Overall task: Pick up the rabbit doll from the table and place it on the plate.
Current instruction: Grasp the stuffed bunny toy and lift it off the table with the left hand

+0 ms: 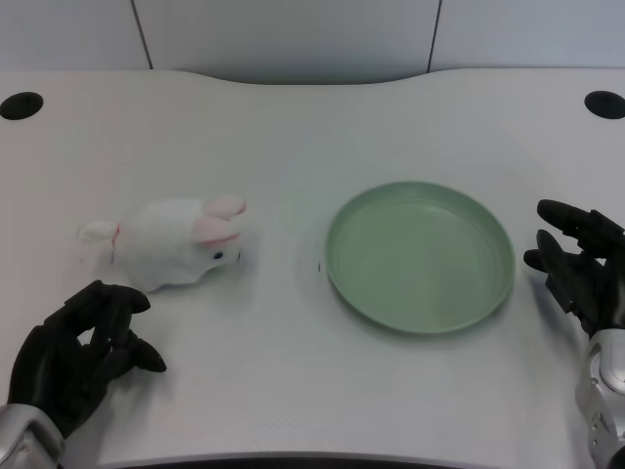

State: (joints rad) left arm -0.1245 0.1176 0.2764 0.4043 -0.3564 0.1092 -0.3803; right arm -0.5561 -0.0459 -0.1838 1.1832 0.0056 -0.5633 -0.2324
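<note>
Approach step: rabbit doll [176, 244] not yet grasped, lying left of plate [420, 256]. Left hand [78, 357] empty, fingers curled loosely, just beside doll. Next: reach forward, close around body, lift.

We are losing the left hand [78, 357] at its wrist, where the bottom-left corner is cutting the forearm off. We are seeing only one side of the rabbit doll [176, 242]; its underside is lying hidden against the table [293, 127].
</note>
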